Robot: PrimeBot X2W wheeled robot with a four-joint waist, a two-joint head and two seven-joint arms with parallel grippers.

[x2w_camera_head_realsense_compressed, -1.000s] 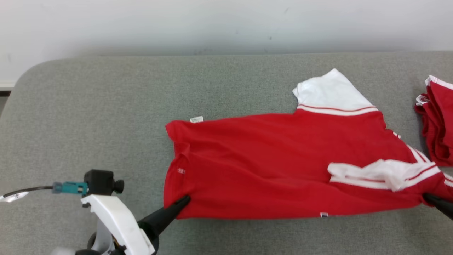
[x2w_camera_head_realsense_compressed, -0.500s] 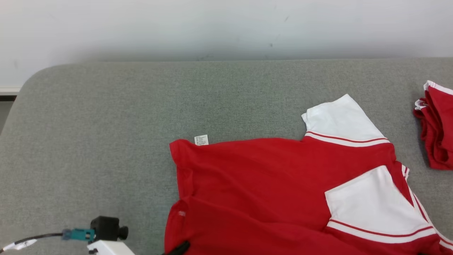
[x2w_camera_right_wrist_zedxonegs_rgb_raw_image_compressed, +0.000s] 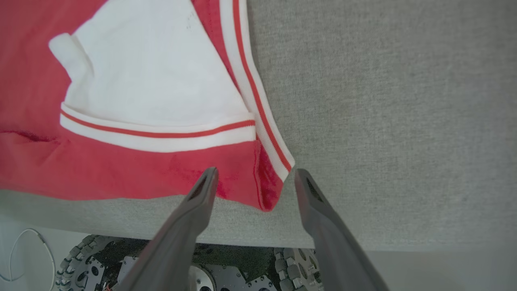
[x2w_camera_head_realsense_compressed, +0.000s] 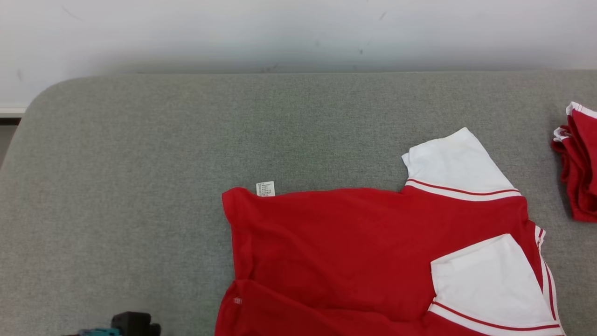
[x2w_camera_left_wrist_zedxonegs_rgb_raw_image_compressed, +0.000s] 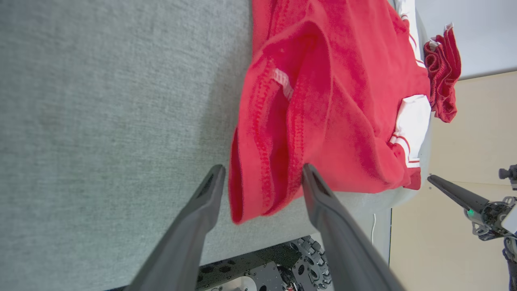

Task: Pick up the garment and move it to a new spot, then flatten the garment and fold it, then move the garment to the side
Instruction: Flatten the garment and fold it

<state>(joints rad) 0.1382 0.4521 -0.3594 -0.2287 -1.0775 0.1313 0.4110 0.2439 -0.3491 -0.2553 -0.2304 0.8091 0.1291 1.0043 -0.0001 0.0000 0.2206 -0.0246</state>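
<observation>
The garment [x2w_camera_head_realsense_compressed: 364, 252] is a red shirt with white sleeves, lying spread on the grey table [x2w_camera_head_realsense_compressed: 140, 186], its near edge running off the head view's bottom. In the left wrist view my left gripper [x2w_camera_left_wrist_zedxonegs_rgb_raw_image_compressed: 262, 167] is open, and the garment's hem corner [x2w_camera_left_wrist_zedxonegs_rgb_raw_image_compressed: 258, 178] lies loose between the fingers at the table's front edge. In the right wrist view my right gripper [x2w_camera_right_wrist_zedxonegs_rgb_raw_image_compressed: 255, 171] is also open, with the striped corner [x2w_camera_right_wrist_zedxonegs_rgb_raw_image_compressed: 270, 182] of the garment resting unpinched between its fingers. The near white sleeve [x2w_camera_right_wrist_zedxonegs_rgb_raw_image_compressed: 153, 81] lies flat on the red body.
A heap of red cloth [x2w_camera_head_realsense_compressed: 578, 163] sits at the table's right end, also seen as a red bundle [x2w_camera_left_wrist_zedxonegs_rgb_raw_image_compressed: 444, 72] in the left wrist view. The table's front edge is right beneath both grippers, with the robot's wheeled base [x2w_camera_right_wrist_zedxonegs_rgb_raw_image_compressed: 291, 266] below. The left third of the table is bare.
Both grippers have gone from shut on the garment's near corners to open. The garment now lies closer to me, with the near sleeve laid flat. The head camera has shifted.
</observation>
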